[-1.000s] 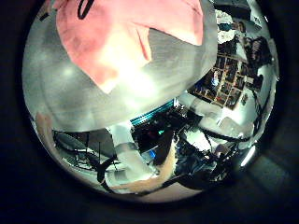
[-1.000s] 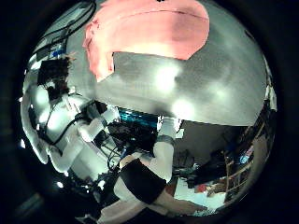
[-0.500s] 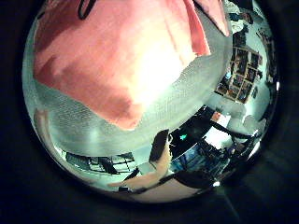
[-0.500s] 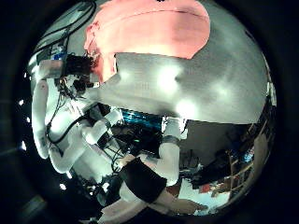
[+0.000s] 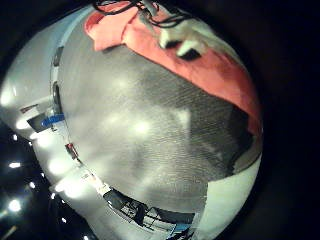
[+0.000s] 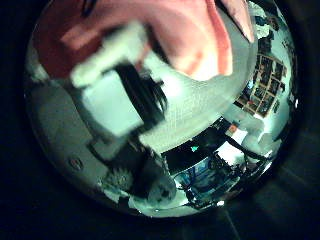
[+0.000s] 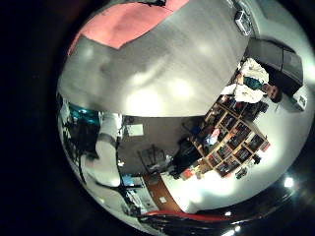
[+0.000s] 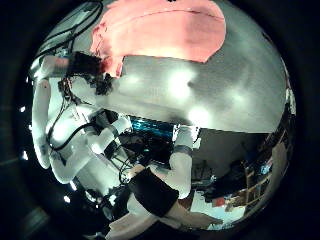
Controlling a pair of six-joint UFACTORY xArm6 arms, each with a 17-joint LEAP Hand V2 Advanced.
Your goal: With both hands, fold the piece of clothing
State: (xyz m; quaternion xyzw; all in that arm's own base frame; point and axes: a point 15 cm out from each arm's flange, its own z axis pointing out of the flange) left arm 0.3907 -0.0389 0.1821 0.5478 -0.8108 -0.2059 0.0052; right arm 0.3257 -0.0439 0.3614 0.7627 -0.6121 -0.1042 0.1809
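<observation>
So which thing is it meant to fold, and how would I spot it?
Look at the wide grey table. Spread flat on it is a piece of clothing, with the left robot hand at its edge. It is the only soft item there.

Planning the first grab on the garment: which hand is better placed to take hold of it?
Left, likely. The pink garment fills much of its palm views, with the left hand right at the cloth. In the right palm views the garment sits farther across the table.

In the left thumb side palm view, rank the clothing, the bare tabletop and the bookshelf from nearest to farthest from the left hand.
1. The clothing, right beside the left hand.
2. The bare tabletop, past the clothing's edge.
3. The bookshelf, off the table, out in the room.
</observation>
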